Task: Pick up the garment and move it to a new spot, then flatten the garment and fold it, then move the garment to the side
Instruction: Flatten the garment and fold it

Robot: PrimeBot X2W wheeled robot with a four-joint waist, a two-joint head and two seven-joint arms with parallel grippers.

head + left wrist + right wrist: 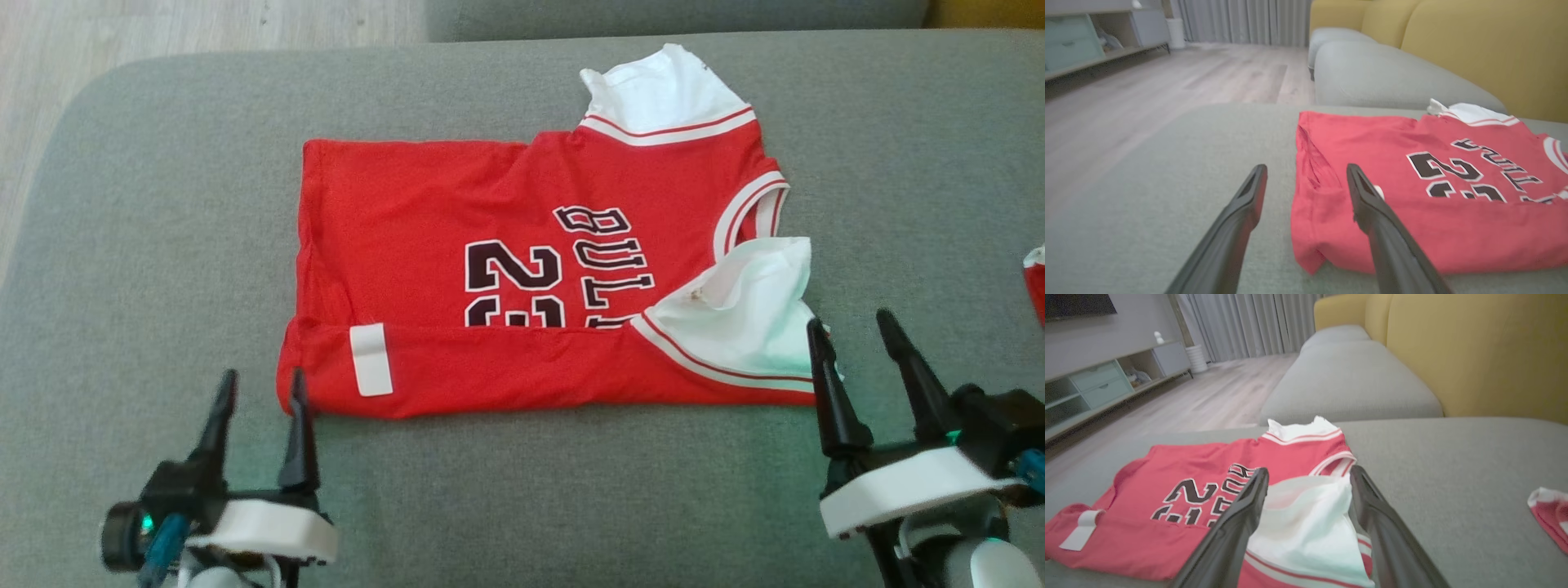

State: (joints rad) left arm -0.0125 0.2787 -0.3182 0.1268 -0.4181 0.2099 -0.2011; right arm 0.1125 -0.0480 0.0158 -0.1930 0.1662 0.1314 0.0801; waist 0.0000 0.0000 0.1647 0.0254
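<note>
Jersey [490, 269], red and partly folded, lies flat at the middle of the grey cushion [163, 163]. Left gripper [264, 376] and right gripper [847, 318] hover wide open and empty over the cushion's near side. The soft, light cloth will likely sag, so it is best pinched at its near corners.
</note>
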